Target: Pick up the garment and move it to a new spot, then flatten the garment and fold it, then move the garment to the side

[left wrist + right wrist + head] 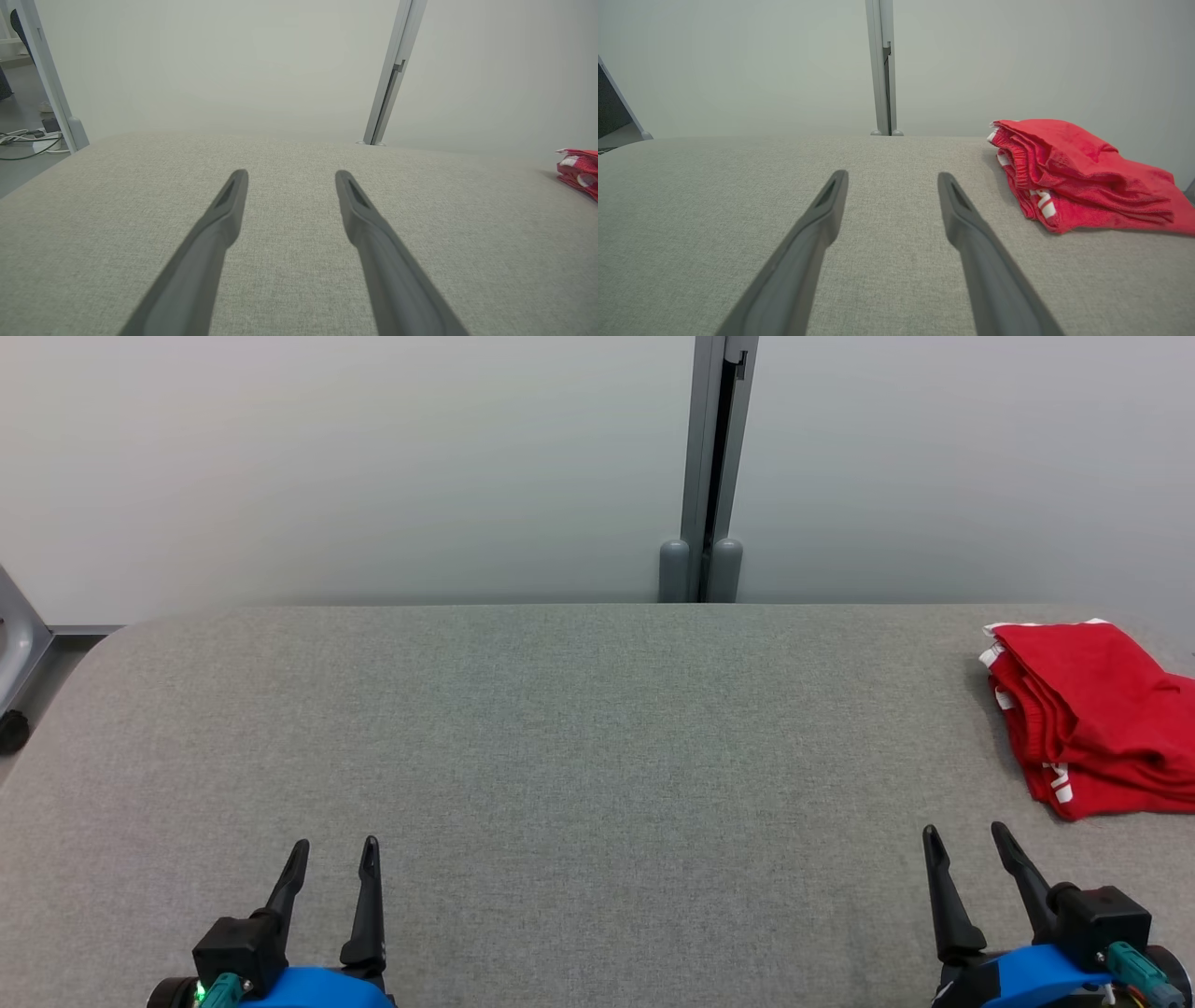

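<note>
A red garment (1092, 714) with white trim lies folded in a loose stack at the far right of the grey table (560, 737), partly cut off by the head view's edge. In the right wrist view the garment (1073, 175) sits ahead and to the right of my fingers. My right gripper (966, 835) rests open near the table's front right, a short way in front of the garment, holding nothing. My left gripper (334, 849) stands open at the front left, far from the garment (579, 170), with nothing between its fingers (224, 210).
A pale wall runs behind the table, with a grey metal post (709, 476) at its middle. At the far left a grey frame (19, 644) and a floor with cables (23, 140) show beyond the table's edge.
</note>
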Robot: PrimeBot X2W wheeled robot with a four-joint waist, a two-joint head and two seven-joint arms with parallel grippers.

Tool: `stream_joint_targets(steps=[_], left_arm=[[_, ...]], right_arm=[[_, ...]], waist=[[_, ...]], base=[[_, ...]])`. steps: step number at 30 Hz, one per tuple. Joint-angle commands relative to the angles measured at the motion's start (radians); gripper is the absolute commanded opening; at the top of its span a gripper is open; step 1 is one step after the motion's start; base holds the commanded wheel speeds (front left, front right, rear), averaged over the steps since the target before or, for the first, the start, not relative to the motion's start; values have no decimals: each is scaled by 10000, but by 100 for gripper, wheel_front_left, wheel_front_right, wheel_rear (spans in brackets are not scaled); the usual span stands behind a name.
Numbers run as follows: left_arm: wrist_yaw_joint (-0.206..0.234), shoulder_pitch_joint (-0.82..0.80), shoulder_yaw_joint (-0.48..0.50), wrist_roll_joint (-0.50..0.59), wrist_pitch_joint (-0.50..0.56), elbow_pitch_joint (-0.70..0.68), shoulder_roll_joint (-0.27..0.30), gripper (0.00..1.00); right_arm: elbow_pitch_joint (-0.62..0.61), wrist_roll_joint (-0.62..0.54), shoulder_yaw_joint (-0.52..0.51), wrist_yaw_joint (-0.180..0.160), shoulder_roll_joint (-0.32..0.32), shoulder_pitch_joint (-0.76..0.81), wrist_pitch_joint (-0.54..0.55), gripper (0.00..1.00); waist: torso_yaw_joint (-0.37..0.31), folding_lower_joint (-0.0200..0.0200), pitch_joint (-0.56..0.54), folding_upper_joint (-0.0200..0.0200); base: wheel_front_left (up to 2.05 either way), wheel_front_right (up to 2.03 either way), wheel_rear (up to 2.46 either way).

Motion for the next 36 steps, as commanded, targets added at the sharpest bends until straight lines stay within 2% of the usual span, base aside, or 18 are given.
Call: stream_joint_targets(steps=[1, 11, 12, 18, 36], left_arm=[[25, -165, 38, 93, -43, -39, 51, 100], [-26, -187, -15, 70, -43, 1, 97, 100], [-10, -89, -32, 68, 4, 19, 32, 0], [-13, 216, -76, -32, 96, 395, -95, 0], [-114, -55, 515, -3181, 959, -52, -247, 0]], right_arm=[[31, 32, -22, 1, 14, -110, -65, 100], [99, 146, 14, 1, 14, -125, -88, 100], [87, 114, 27, 0, 4, -39, -56, 0], [524, 207, 8, 0, 59, 161, 31, 0], [305, 3732, -83, 0, 44, -129, 744, 0]], waist=[[-11, 0, 14, 0], [-36, 0, 99, 0], [-36, 0, 102, 0], [-42, 0, 108, 0], [-97, 0, 144, 0]], base=[[0, 0, 0], [0, 0, 0], [0, 0, 0], [0, 0, 0], [0, 0, 0]])
